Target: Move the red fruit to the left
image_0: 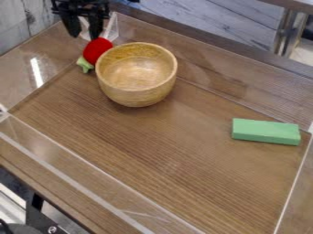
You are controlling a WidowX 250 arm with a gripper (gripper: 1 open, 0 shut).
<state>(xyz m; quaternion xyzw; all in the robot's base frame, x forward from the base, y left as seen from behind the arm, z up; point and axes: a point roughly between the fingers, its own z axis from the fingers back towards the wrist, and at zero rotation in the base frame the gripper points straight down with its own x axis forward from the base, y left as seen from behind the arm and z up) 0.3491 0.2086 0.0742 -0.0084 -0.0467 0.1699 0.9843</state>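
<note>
Small round red fruit (97, 49) with green leafy stem, lying on wooden counter (171, 155) at far left, touching or just beside rim of round wooden bowl (137, 73). Black gripper (82, 28) directly above fruit, fingers spread, clear of it. Flat green rectangular block (265, 132) at right, well apart.
</note>
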